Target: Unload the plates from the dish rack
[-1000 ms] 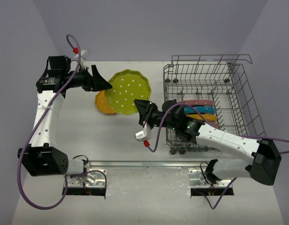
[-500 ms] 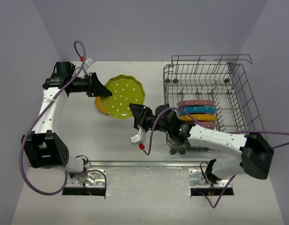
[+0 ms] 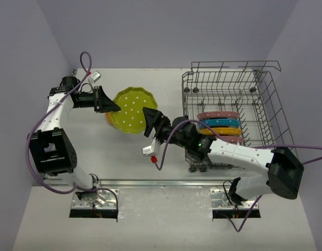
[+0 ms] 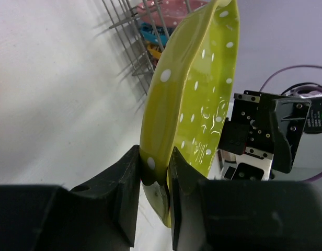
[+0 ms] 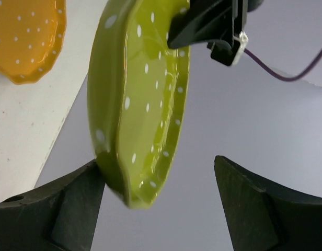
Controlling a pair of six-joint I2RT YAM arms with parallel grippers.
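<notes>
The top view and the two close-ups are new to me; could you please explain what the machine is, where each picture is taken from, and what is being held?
The machine is a left arm and a right arm, bolted at the near edge of a table. The top view looks down from above; each close-up comes from a camera on one wrist. The left gripper pinches the rim of a lime green plate. The right gripper is open at the plate's opposite edge. An orange plate lies flat on the table. More plates stand in the wire dish rack.
</notes>
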